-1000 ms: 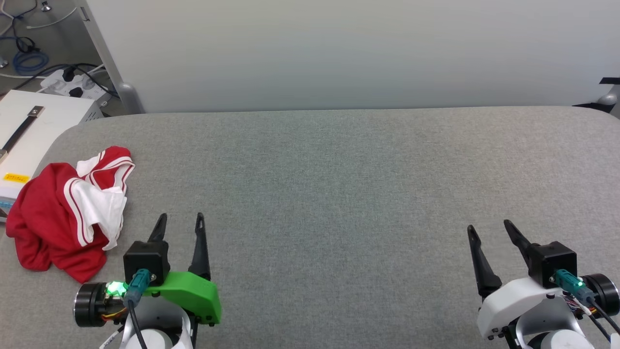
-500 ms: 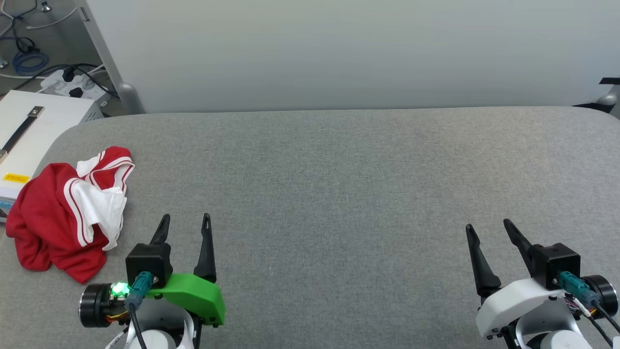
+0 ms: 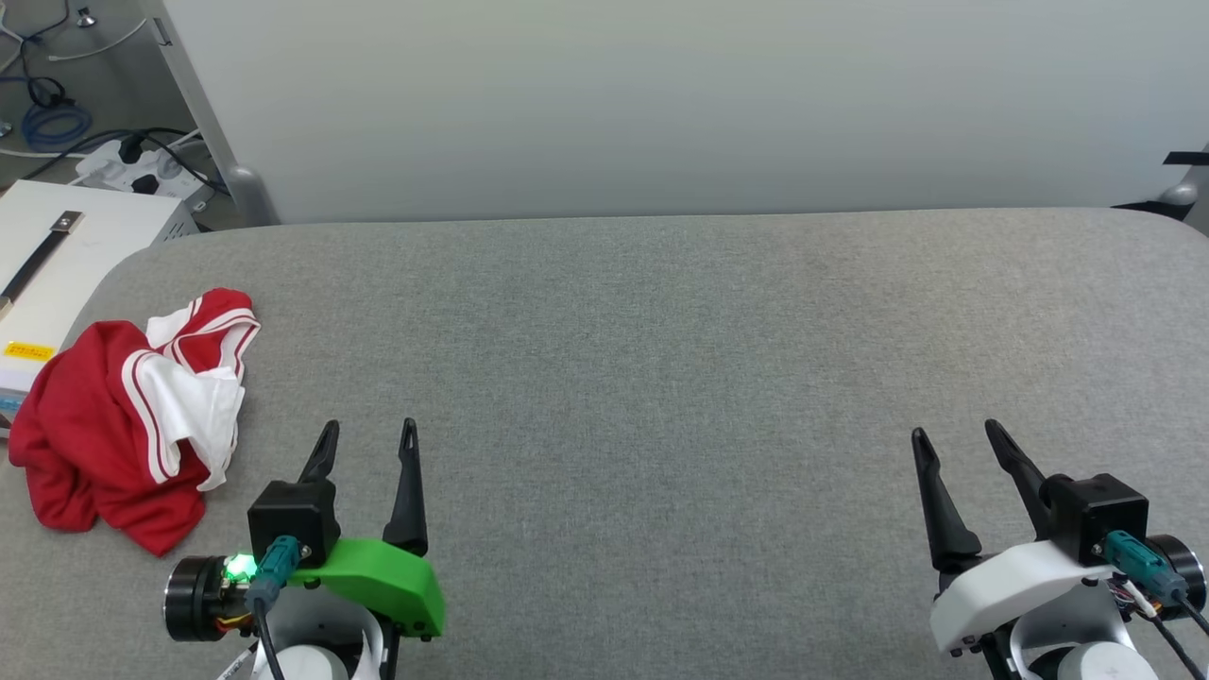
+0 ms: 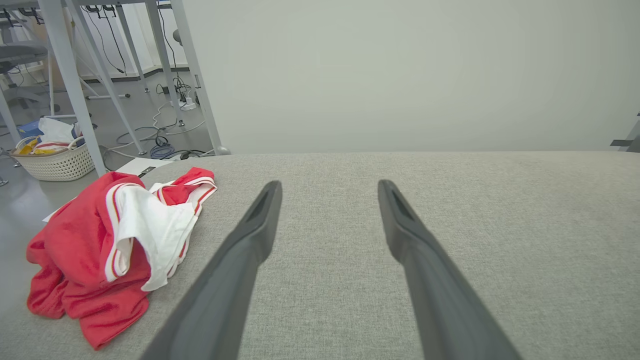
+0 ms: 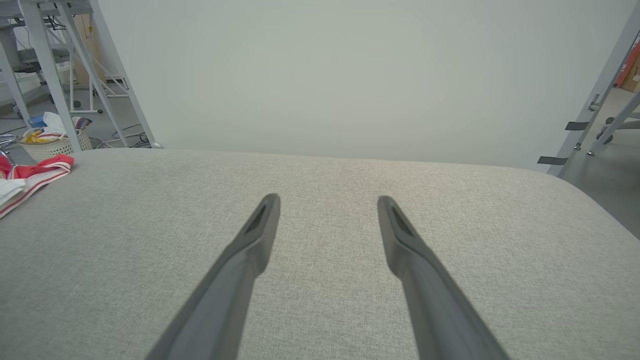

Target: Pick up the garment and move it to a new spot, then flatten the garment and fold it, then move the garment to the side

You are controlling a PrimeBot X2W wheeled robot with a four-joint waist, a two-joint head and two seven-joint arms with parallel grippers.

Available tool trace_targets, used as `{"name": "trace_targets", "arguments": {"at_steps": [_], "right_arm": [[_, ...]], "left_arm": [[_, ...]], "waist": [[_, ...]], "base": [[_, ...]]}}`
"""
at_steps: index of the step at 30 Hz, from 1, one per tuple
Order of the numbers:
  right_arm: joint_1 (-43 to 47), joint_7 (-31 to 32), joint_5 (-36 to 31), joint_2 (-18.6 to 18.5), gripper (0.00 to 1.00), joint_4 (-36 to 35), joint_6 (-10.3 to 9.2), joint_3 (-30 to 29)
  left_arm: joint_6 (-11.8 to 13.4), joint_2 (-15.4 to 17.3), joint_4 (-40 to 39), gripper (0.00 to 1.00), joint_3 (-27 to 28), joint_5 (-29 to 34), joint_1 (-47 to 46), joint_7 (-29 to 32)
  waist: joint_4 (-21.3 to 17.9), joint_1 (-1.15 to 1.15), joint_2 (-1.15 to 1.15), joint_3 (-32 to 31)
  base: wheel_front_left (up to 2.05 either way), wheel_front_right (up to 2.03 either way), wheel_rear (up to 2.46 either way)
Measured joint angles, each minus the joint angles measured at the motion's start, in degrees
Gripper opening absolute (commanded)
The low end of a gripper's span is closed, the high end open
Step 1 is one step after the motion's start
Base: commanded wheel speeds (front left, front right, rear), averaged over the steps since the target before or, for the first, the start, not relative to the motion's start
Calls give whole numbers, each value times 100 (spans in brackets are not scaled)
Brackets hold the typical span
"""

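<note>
you have the garment [image 3: 123, 416] lying crumpled on the grey table [image 3: 661, 359], right at the table's left edge. it is red cloth bunched up, with a white sleeve and striped trim turned up on top. your left gripper [image 3: 369, 427] is over the table's near left part, just beside the garment and not touching it. its two dark fingers are spread, with bare table between them. your right gripper [image 3: 955, 432] is over the table's near right part, well apart from the garment, fingers likewise spread and empty. both point toward the table's far edge, where a pale wall panel [image 3: 661, 104] stands. off the table's left side sits a white box [image 3: 57, 246], and past its far left corner a woven basket [image 4: 52, 160] stands on the floor.
</note>
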Motion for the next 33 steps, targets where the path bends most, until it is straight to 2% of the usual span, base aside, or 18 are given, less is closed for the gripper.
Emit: {"name": "trace_targets", "arguments": {"at_steps": [21, 33], "right_arm": [[0, -85, 255, 0, 100, -209, 0, 21], [-27, -83, 276, 0, 100, -333, 0, 243]], "left_arm": [[-43, 0, 240, 100, -44, -236, -26, -247], [-41, 0, 294, 100, 48, -333, -159, -372]], "waist": [[-14, 0, 0, 15], [282, 0, 0, 95]], "base": [[0, 0, 0], [0, 0, 0]]}}
